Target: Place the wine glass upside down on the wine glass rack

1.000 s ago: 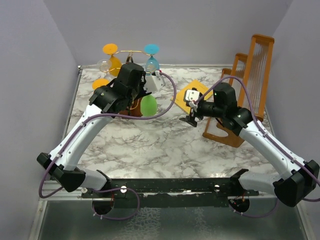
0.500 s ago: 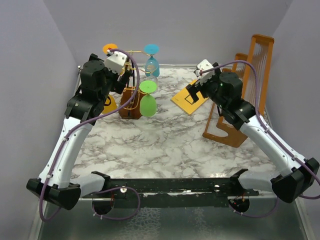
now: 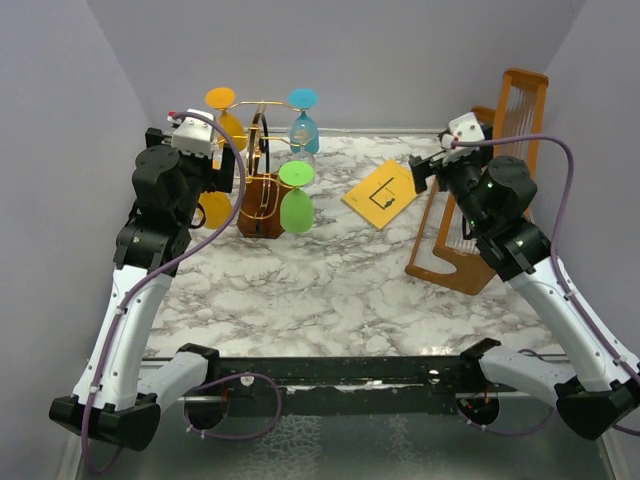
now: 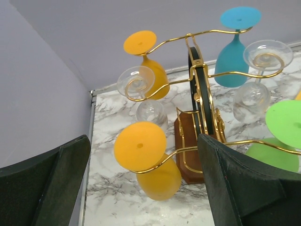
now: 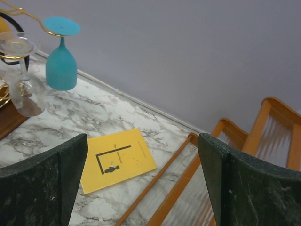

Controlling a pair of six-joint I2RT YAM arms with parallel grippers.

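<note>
The wine glass rack [image 3: 262, 205] [image 4: 199, 89], gold wire on a brown block, stands at the back left of the table. A green wine glass [image 3: 296, 198] [image 4: 284, 123] hangs upside down from its front right arm. Two orange glasses [image 4: 140, 146], a teal glass [image 3: 303, 114] [image 5: 60, 66] and clear ones [image 4: 141, 87] also hang there. My left gripper [image 3: 224, 166] [image 4: 143, 140] is open and empty, raised just left of the rack and apart from it. My right gripper [image 3: 424, 172] [image 5: 142, 137] is open and empty, above the table's back right.
A yellow book [image 3: 382, 193] [image 5: 117, 160] lies flat right of the rack. Tall orange-brown wooden frames [image 3: 492, 180] [image 5: 263, 136] stand at the back right, close beside my right arm. Grey walls close in on the left, back and right.
My left gripper opened, let go of the green glass and drew back up and left; the glass stays hanging on the rack. My right arm opened and pulled back to the right.
</note>
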